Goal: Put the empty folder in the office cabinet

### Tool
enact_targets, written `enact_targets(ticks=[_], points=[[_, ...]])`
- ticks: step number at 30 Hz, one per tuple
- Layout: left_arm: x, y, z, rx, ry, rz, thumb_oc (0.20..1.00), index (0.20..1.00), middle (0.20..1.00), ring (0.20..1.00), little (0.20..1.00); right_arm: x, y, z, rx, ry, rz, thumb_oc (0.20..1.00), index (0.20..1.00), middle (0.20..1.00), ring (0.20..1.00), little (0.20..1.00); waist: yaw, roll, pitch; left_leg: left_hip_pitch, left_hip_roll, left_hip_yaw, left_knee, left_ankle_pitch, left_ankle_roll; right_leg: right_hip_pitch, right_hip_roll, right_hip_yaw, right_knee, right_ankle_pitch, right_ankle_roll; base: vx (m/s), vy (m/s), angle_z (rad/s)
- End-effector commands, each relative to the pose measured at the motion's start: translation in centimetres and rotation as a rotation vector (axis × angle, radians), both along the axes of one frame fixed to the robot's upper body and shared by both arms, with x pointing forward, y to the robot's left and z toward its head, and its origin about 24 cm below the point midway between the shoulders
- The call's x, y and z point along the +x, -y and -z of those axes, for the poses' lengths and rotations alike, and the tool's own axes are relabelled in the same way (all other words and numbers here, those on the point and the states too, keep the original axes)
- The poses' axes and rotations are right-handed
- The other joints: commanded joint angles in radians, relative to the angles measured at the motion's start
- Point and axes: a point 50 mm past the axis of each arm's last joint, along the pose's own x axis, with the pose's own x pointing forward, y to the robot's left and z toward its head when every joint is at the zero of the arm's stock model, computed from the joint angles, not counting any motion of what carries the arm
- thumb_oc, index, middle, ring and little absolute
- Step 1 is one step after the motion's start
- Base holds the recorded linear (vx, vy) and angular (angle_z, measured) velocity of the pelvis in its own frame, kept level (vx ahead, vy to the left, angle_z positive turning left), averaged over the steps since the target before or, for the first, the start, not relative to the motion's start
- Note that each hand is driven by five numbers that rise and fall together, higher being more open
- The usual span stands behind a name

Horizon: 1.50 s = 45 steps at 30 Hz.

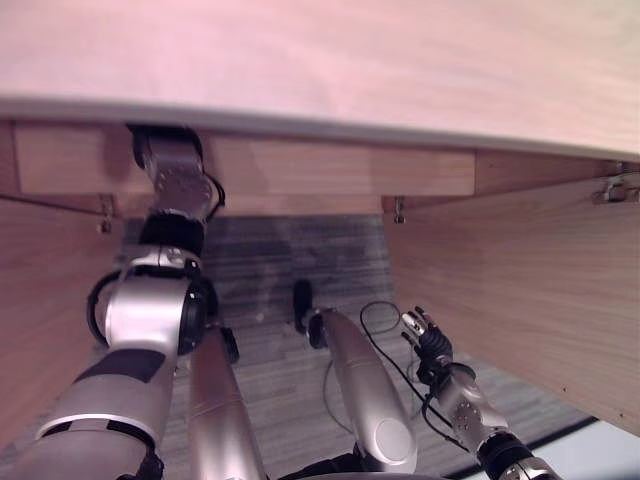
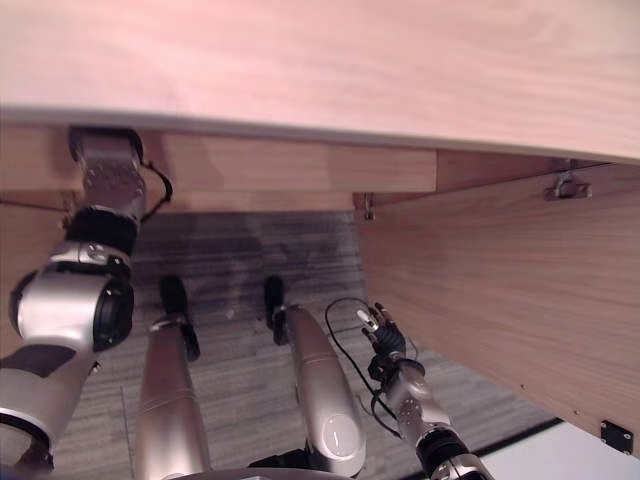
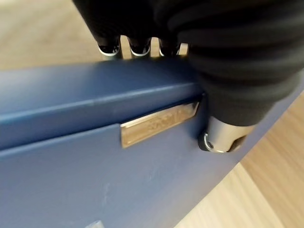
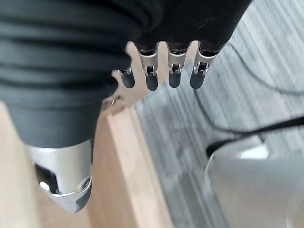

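Folder (image 3: 85, 156): 1, blue, gripped by L hand (image 3: 237, 61), fingers curled over edge; R hand (image 4: 161, 71) relaxed, empty.

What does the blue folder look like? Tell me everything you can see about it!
The blue folder is dark blue with a smooth, slightly shiny cover that looks like plastic or coated board. One long edge faces the camera, and a small shiny metal label plate sits on it. The left hand grips it: fingers curl over its far edge and the thumb presses its near face. Light wood shows behind and below it. Whether anything is inside cannot be seen.
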Motion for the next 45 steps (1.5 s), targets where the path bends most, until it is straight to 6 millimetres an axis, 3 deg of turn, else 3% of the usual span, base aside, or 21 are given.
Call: enact_targets(ticks=[1, 10, 12, 20, 29, 34, 35, 36, 37, 45], points=[[-0.7, 0.0, -3.0, 0.022, 0.121, -0.028, 0.200, 0.200, 0.200, 0.200, 0.200, -0.3, 1.6, -0.8, 0.009, 0.060, 0.104, 1.000, 1.000, 1.000, 1.000, 1.000, 0.010, 0.007, -0.050, 0.087, 0.045, -0.028, 0.107, -0.210, -0.010, 0.082, -0.015, 0.061, -0.045, -0.033, 0.096, 0.01, -0.030, 0.06], [-1.6, -0.5, -7.0, 0.002, 0.203, -0.054, 0.200, 0.200, 0.200, 0.200, 0.200, 1.2, 2.7, -2.6, -0.001, 0.136, 0.134, 1.000, 1.000, 1.000, 1.000, 1.000, 0.005, 0.032, -0.061, -0.086, 0.031, -0.064, 0.290, -0.294, 0.018, -0.102, -0.021, 0.055, 0.160, -0.126, 0.072, 0.04, 0.006, 0.08], [-2.1, -0.7, -9.1, 0.027, 0.233, -0.065, 0.200, 0.200, 0.200, 0.200, 0.200, 1.6, 3.3, -3.2, -0.017, 0.163, 0.149, 1.000, 1.000, 1.000, 1.000, 1.000, 0.004, 0.041, -0.064, -0.145, 0.024, -0.076, 0.342, -0.310, 0.026, -0.159, -0.022, 0.045, 0.218, -0.147, 0.068, 0.01, -0.014, 0.02], [-3.9, -2.6, -13.8, 0.154, 0.245, -0.145, 0.200, 0.200, 0.200, 0.200, 0.200, 2.8, 5.5, -5.9, -0.077, 0.270, 0.187, 1.000, 1.000, 1.000, 1.000, 1.000, -0.013, 0.074, -0.100, -0.280, 0.017, -0.101, 0.431, -0.335, 0.035, -0.271, -0.024, 0.030, 0.297, -0.171, 0.060, 0.01, -0.012, 0.09], [-4.8, -5.4, -14.2, 0.250, 0.146, -0.240, 0.200, 0.200, 0.200, 0.200, 0.200, 3.3, 6.6, -7.7, -0.119, 0.341, 0.193, 1.000, 1.000, 1.000, 1.000, 1.000, -0.019, 0.100, -0.110, -0.283, 0.008, -0.090, 0.413, -0.331, 0.044, -0.277, -0.026, 0.040, 0.276, -0.155, 0.067, -0.01, 0.048, -0.03], [-4.5, -5.5, -13.7, 0.244, 0.131, -0.231, 0.200, 0.200, 0.200, 0.200, 0.200, 3.3, 6.8, -8.1, -0.121, 0.352, 0.197, 1.000, 1.000, 1.000, 1.000, 1.000, -0.019, 0.106, -0.114, -0.279, 0.009, -0.087, 0.402, -0.324, 0.041, -0.277, -0.024, 0.043, 0.273, -0.155, 0.064, 0.00, 0.004, -0.03], [-4.5, -5.6, -13.5, 0.242, 0.121, -0.231, 0.416, 0.416, 0.416, 0.416, 0.416, 3.3, 6.8, -8.0, -0.121, 0.350, 0.197, 1.000, 1.000, 1.000, 1.000, 1.000, -0.018, 0.106, -0.116, -0.278, 0.008, -0.089, 0.400, -0.324, 0.041, -0.276, -0.023, 0.042, 0.273, -0.155, 0.063, 0.00, 0.000, 0.00], [-4.4, -5.6, -13.3, 0.249, 0.105, -0.232, 0.868, 0.868, 0.868, 0.868, 0.868, 3.3, 6.8, -8.0, -0.123, 0.348, 0.199, 1.000, 1.000, 1.000, 1.000, 1.000, -0.018, 0.107, -0.117, -0.278, 0.008, -0.090, 0.401, -0.324, 0.041, -0.277, -0.022, 0.043, 0.274, -0.155, 0.063, 0.00, 0.000, 0.00], [-4.4, -5.7, -13.3, 0.251, 0.101, -0.234, 1.000, 1.000, 1.000, 1.000, 1.000, 3.3, 6.8, -8.0, -0.121, 0.349, 0.201, 1.000, 1.000, 1.000, 1.000, 1.000, -0.019, 0.107, -0.119, -0.278, 0.009, -0.090, 0.402, -0.324, 0.040, -0.276, -0.021, 0.043, 0.274, -0.155, 0.063, 0.00, 0.000, 0.00], [-4.4, -6.2, -13.1, 0.269, 0.073, -0.243, 1.000, 1.000, 1.000, 1.000, 1.000, 3.3, 7.2, -8.2, -0.133, 0.347, 0.211, 1.000, 1.000, 1.000, 1.000, 1.000, -0.018, 0.113, -0.124, -0.276, 0.007, -0.089, 0.396, -0.321, 0.044, -0.274, -0.024, 0.042, 0.269, -0.153, 0.060, 0.00, 0.000, -0.01]])
